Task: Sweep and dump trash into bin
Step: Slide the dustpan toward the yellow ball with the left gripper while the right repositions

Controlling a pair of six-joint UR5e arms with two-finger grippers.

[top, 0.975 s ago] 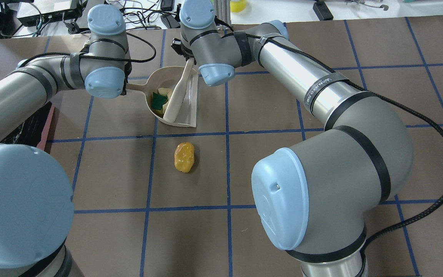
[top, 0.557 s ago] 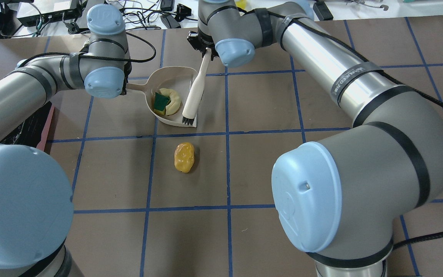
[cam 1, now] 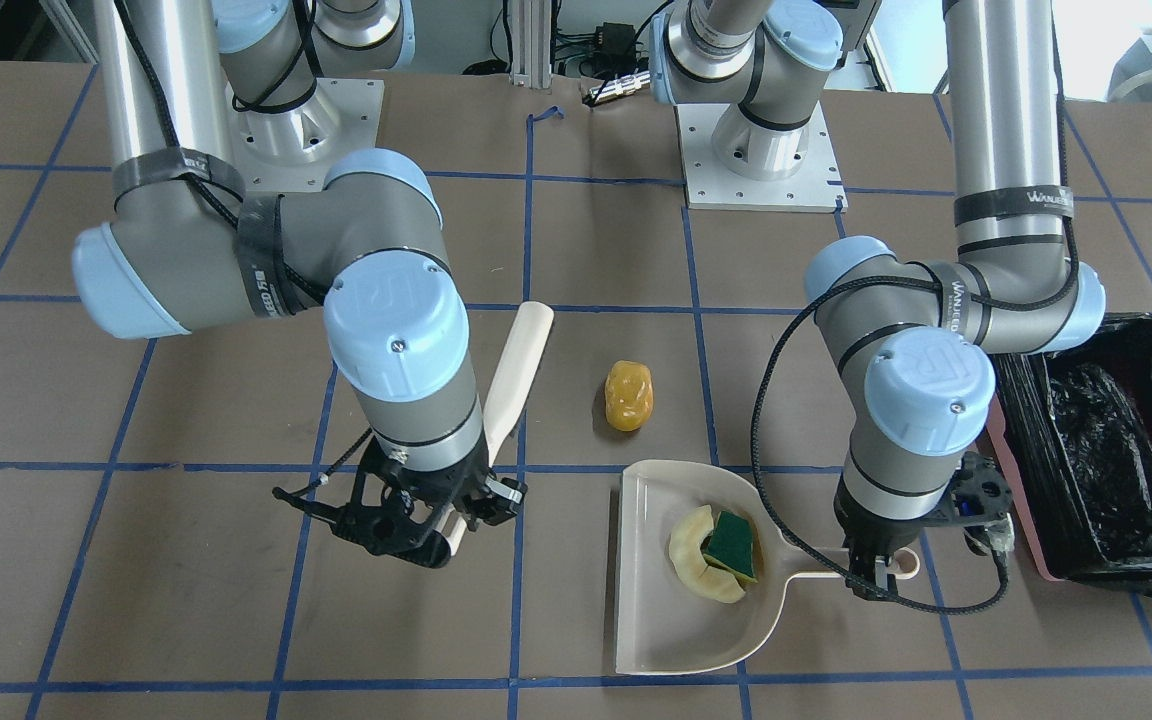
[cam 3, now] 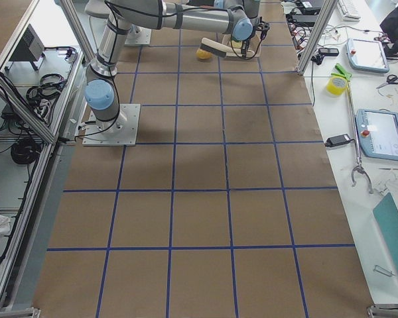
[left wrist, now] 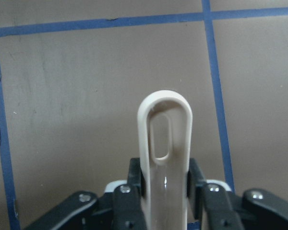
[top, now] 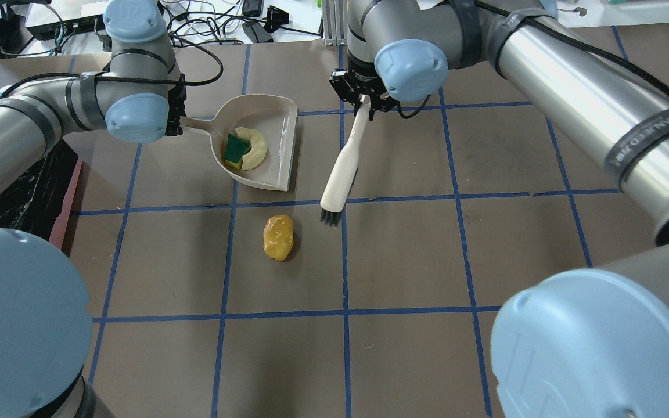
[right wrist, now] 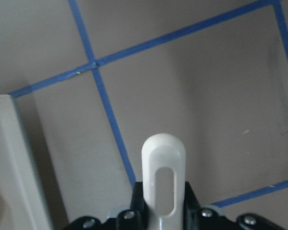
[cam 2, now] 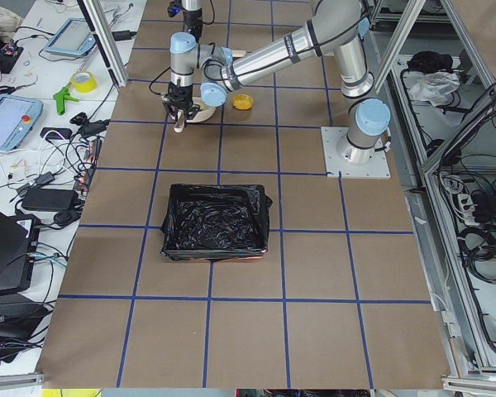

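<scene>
The beige dustpan [top: 279, 133] hangs just above the table, holding the pale yellow curved piece with the green sponge block [top: 244, 148]. My left gripper [top: 180, 119] is shut on the dustpan handle [left wrist: 164, 158]. My right gripper [top: 363, 101] is shut on the handle of a cream brush [top: 343, 168], which slants down with its dark bristles [top: 328, 217] just right of the glossy orange lump [top: 278, 237]. The lump lies on the table, apart from the pan's open edge. The black-lined pink bin [cam 1: 1106, 450] stands on my left, beside the left arm.
Brown table paper with a blue tape grid. The bin's pink side [top: 68, 197] shows at the overhead view's left edge. Cables and boxes [top: 67, 20] lie beyond the far table edge. Both arm bases [cam 1: 756, 150] stand on plates at the robot's side.
My right gripper has lifted the brush out of the dustpan and swung it right; its bristles now stand beside the orange lump. The left gripper and dustpan have shifted slightly.
</scene>
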